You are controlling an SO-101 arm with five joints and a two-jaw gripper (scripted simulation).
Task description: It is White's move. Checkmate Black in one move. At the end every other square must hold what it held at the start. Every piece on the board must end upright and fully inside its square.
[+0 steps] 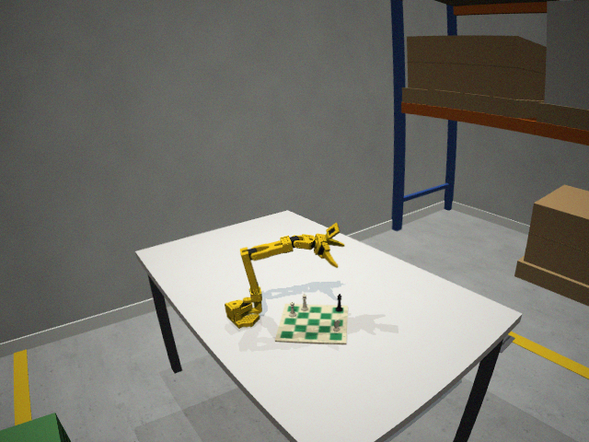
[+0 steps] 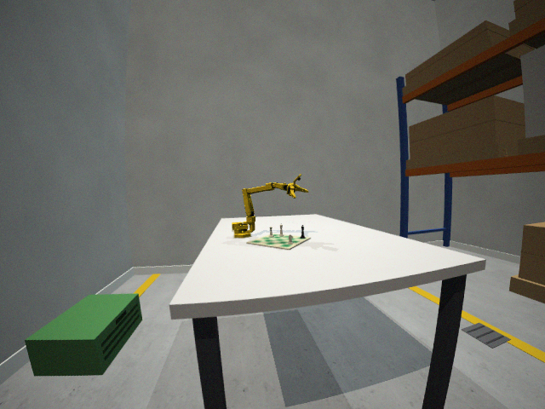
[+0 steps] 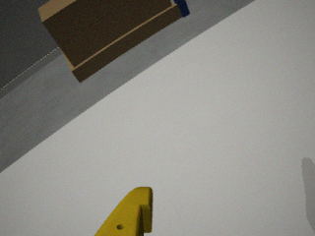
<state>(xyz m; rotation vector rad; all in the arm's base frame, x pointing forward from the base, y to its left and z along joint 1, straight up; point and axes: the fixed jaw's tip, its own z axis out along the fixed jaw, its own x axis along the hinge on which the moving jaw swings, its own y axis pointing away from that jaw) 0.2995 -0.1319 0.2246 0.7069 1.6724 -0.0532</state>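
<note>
A small green-and-cream chessboard (image 1: pixel 284 338) (image 2: pixel 283 246) lies on the white table, right in front of the arm's base. On it stand a white piece (image 1: pixel 292 308) (image 2: pixel 271 230) and a taller white piece (image 1: pixel 304 302) (image 2: pixel 280 228) on the edge nearest the base. A black king (image 1: pixel 339 302) (image 2: pixel 302 231) stands at a far corner, and a grey-white piece (image 1: pixel 337 325) (image 2: pixel 290 238) three rows from it along the same far side. My gripper (image 1: pixel 338 253) (image 2: pixel 301 192) is open and empty, raised high above and behind the board.
The white table (image 1: pixel 380 380) (image 2: pixel 307 277) carries the arm's base (image 1: pixel 242 311). Cardboard boxes (image 1: pixel 556 242) (image 3: pixel 112 16) stand on a blue-and-orange shelf rack (image 1: pixel 398 143). A green box (image 2: pixel 83 332) sits on the floor.
</note>
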